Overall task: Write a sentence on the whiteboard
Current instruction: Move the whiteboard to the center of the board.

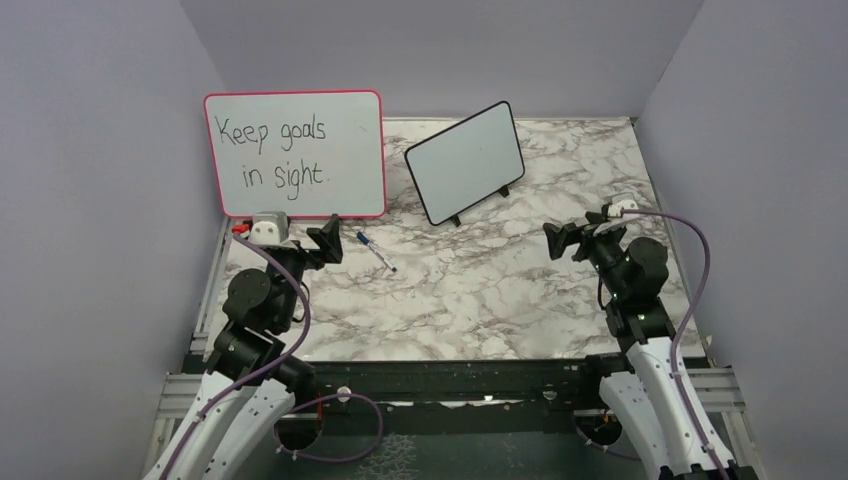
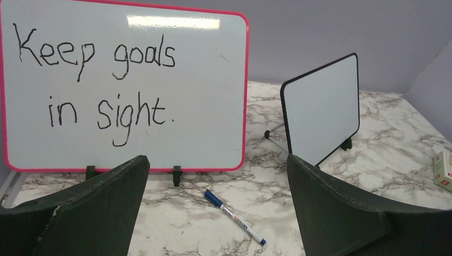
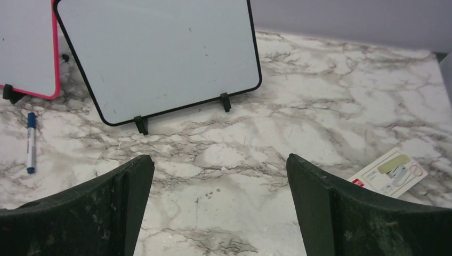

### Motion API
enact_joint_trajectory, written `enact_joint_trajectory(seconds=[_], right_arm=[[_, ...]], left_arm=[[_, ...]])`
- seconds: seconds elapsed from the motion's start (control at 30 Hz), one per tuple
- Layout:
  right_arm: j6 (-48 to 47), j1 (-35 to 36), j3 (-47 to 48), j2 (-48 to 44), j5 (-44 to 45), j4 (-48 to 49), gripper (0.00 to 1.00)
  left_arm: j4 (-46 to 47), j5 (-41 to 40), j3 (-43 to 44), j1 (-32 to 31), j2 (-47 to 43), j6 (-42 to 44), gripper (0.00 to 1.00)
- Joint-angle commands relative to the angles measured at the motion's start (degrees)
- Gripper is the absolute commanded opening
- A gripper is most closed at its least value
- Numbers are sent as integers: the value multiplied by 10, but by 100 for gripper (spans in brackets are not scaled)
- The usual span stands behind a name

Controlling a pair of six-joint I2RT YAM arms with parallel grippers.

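From above we see the whiteboard [image 1: 465,160] standing at the back of the table [image 1: 480,300], right of the pink-framed board [image 1: 295,155]; the left wrist shows our left gripper [image 2: 217,162] spread wide, a marker [image 2: 234,216] lying ahead; the right wrist shows our right gripper [image 3: 219,160] likewise parted, facing the whiteboard.

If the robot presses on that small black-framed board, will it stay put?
Likely not: the whiteboard stands tilted on two little feet, so it may tip or slide. The marbled tabletop looks smooth, probably giving little grip.
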Motion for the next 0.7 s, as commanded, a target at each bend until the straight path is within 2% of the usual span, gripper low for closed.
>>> enact_joint_trajectory(seconds=[0.0, 0.07, 0.13, 0.33, 0.47, 0.57, 0.67], right_arm=[[109, -2, 49, 59, 45, -64, 100], [149, -2, 69, 92, 68, -86, 100], [137, -2, 75, 122, 34, -81, 100], [98, -2, 45, 212, -89, 58, 100], [79, -1, 62, 304, -165, 114, 100], [65, 19, 85, 368, -171, 134, 100], [39, 62, 108, 425, -138, 145, 99]], left_arm=[[-14, 31, 3, -1, 6, -13, 99], [-13, 37, 2, -2, 9, -11, 99], [-14, 40, 2, -2, 11, -6, 99], [-13, 53, -4, -2, 18, 7, 99], [-13, 58, -6, -4, 20, 6, 99], [-8, 61, -10, -6, 25, 15, 99], [-5, 59, -11, -8, 30, 20, 99]])
